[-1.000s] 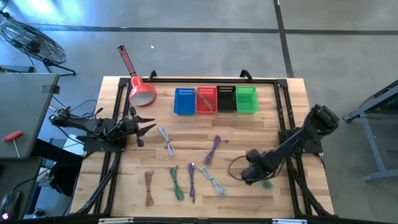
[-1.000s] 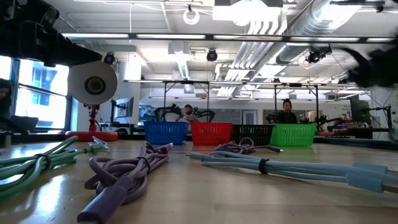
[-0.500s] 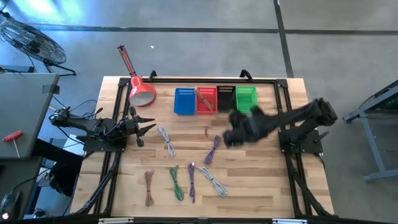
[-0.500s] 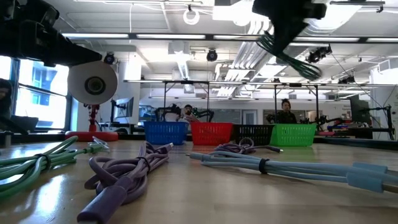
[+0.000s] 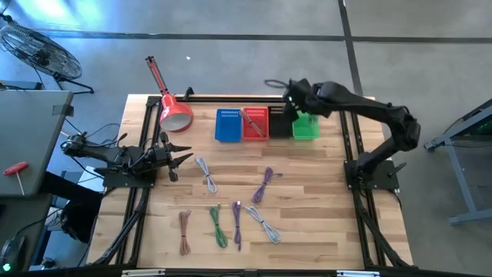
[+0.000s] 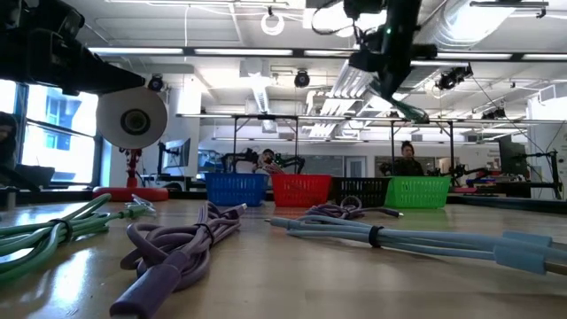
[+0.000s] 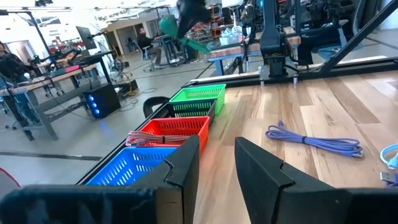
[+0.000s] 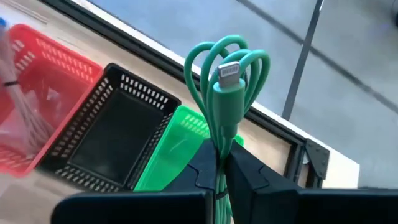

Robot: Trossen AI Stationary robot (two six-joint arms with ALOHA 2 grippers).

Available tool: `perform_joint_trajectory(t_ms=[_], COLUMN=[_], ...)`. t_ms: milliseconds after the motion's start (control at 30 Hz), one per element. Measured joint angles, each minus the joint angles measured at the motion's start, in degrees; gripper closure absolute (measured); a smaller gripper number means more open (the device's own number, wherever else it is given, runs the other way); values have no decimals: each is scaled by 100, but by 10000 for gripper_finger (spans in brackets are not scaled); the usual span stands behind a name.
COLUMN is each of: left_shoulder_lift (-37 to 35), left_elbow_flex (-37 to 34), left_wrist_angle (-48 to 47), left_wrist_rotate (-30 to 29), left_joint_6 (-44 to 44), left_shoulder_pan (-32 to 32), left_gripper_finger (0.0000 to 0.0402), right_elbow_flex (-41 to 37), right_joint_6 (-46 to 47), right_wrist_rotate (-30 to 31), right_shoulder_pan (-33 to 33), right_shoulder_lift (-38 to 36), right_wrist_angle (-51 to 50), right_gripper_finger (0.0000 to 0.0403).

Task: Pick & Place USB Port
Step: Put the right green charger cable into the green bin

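Observation:
My right gripper (image 5: 296, 96) is high above the table's far edge, over the black basket (image 5: 279, 121) and the green basket (image 5: 305, 123), shut on a coiled green cable (image 8: 227, 81). The cable's connector (image 8: 228, 75) sticks out past the fingers. In the low view the gripper (image 6: 390, 49) is up near the top, and the green cable (image 6: 406, 105) trails below it. My left gripper (image 5: 181, 158) waits open and empty at the table's left side; its fingers also show in the left wrist view (image 7: 217, 168). A blue basket (image 5: 228, 125) and a red basket (image 5: 255, 123) stand beside the black one. My right gripper pinches the bundled strands of the green cable (image 8: 219, 149) between its two fingers, just behind the connector. The loops (image 8: 205, 62) and the connector stand out beyond the fingertips. The cable is lifted clear of the table and the baskets.
Several bundled cables lie on the table's middle and near part: grey (image 5: 206, 174), purple (image 5: 264, 183), brown (image 5: 184, 231), green (image 5: 218, 225), another purple (image 5: 237, 224), light blue (image 5: 264, 224). The red basket holds a cable. A red lamp (image 5: 174, 113) lies at the far left.
My right gripper has risen from the table's near right part with the green cable and swung toward the far edge, ending high over the black and green baskets. The cable has been lifted clear of the table and carried along.

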Motion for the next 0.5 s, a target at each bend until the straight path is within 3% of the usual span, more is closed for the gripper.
perform_joint_trajectory(t_ms=[200, 500], left_shoulder_lift=[-1, 0], left_elbow_flex=[2, 2], left_wrist_angle=[-18, -34], left_wrist_rotate=[2, 0], left_joint_6=[4, 17], left_shoulder_pan=[1, -1], left_gripper_finger=[302, 302], right_elbow_flex=[0, 0], right_joint_6=[-126, -117], right_wrist_rotate=[-645, -856], right_shoulder_pan=[-566, -829], right_shoulder_lift=[533, 1261], right_wrist_angle=[236, 137], right_gripper_finger=[397, 397])
